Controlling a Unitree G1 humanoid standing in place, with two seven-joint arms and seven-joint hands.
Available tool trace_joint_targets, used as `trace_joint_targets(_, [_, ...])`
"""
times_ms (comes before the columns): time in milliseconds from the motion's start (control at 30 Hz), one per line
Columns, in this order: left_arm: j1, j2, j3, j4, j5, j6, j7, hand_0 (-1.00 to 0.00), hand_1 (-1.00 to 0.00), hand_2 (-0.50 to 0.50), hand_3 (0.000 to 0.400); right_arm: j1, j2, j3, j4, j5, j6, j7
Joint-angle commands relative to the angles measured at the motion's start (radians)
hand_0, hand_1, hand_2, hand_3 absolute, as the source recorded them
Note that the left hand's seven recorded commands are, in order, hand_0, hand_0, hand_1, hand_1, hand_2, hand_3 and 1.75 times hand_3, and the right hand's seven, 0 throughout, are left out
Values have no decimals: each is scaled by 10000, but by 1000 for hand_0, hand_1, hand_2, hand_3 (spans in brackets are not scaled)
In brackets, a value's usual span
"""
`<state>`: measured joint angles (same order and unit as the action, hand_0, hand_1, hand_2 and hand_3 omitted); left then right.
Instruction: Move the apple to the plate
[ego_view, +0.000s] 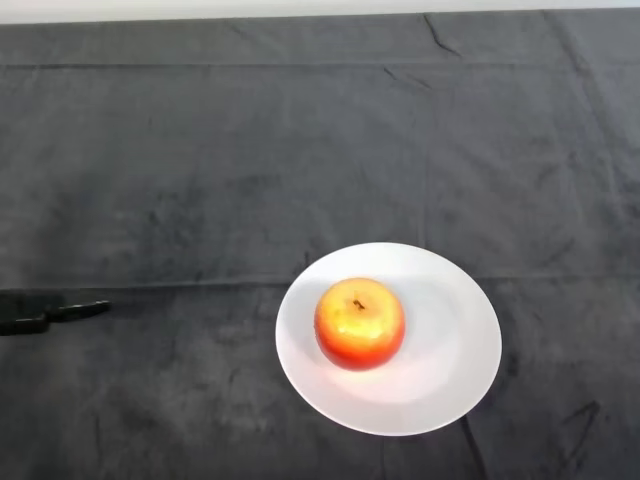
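Observation:
A red and yellow apple (359, 323) sits upright on a white round plate (455, 340), a little left of the plate's middle, stem end up. My left hand (45, 316) shows only as black fingers at the far left edge, held well above the cloth and pointing right. The fingers look straight and hold nothing. The hand is well apart from the plate and apple, about a plate's width to their left.
The table is covered by a dark grey cloth (300, 150) with creases. A pale strip (300, 8) runs along the far edge of the table at the top.

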<state>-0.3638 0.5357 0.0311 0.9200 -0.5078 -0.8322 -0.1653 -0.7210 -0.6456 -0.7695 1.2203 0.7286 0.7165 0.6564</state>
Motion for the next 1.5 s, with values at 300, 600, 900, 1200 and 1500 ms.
trace_joint_targets(300, [522, 1306, 1786, 998, -1260, -278, -883, 0, 0, 0, 0, -103, -179, -143, -102, 209, -17, -20])
trace_joint_targets(600, [813, 1917, 3511, 1800, -2417, 95, -1298, 0, 0, 0, 0, -118, -196, -143, -65, 205, -14, -3])
trace_joint_targets(900, [989, 2194, 5617, 2419, -4095, 990, -1528, 0, 0, 0, 0, -134, -214, -143, -25, 199, -11, 15])
trace_joint_targets(1200, [633, 2286, 7705, 2924, -5797, 2193, -1144, 0, 0, 0, 0, -151, -233, -144, 18, 192, -9, 35])
trace_joint_targets(1500, [55, 2424, 9006, 3201, -6741, 2998, -582, 0, 0, 0, 0, -169, -252, -144, 63, 184, -8, 56])
